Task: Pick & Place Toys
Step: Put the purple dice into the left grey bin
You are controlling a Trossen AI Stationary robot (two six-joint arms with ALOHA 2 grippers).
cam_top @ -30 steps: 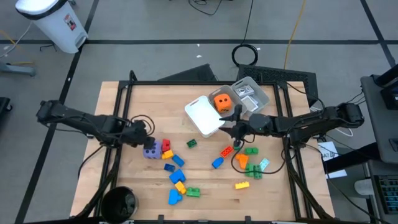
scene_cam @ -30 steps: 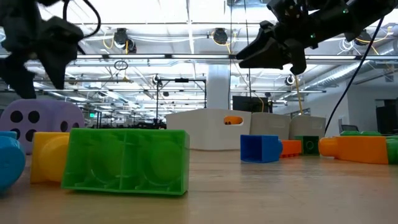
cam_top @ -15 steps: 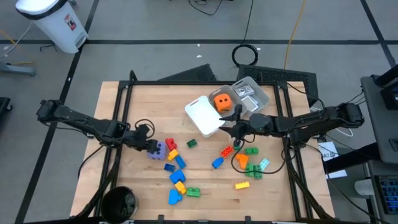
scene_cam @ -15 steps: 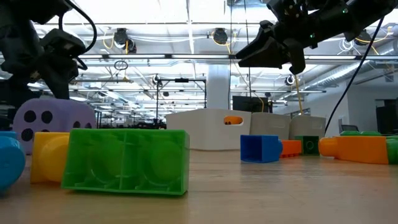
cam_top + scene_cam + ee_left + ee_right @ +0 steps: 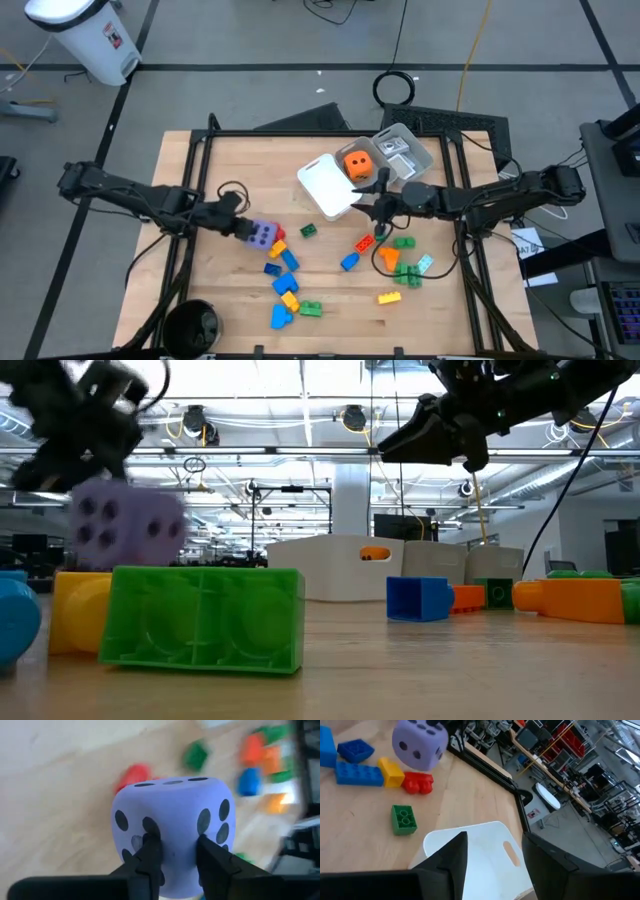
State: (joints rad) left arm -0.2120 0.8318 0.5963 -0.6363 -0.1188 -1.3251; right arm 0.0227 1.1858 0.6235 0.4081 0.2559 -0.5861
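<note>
The purple dice [image 5: 262, 235] is pinched by the left gripper [image 5: 243, 229] and is held up off the table [image 5: 200, 300]. In the low view the purple dice [image 5: 128, 528] hangs in the air above a yellow brick [image 5: 78, 610] and a big green brick [image 5: 205, 620]. In the left wrist view, the 2 dark fingers [image 5: 150, 855] are pressed against the dotted face of the purple dice [image 5: 172, 817]. A red brick [image 5: 277, 234] lies just beside it on the wood, and blue and yellow bricks [image 5: 283, 272] are scattered below it in the high view.

The right gripper [image 5: 380, 208] is held in the air near the middle of the table, just beside the white tray [image 5: 325, 186]. Its fingers [image 5: 447, 857] are spread apart and nothing is held between them. The orange dice [image 5: 356, 163] sits in the clear tray, next to the white tray. More bricks, orange, green and blue [image 5: 395, 258], lie on the table under the right arm.
</note>
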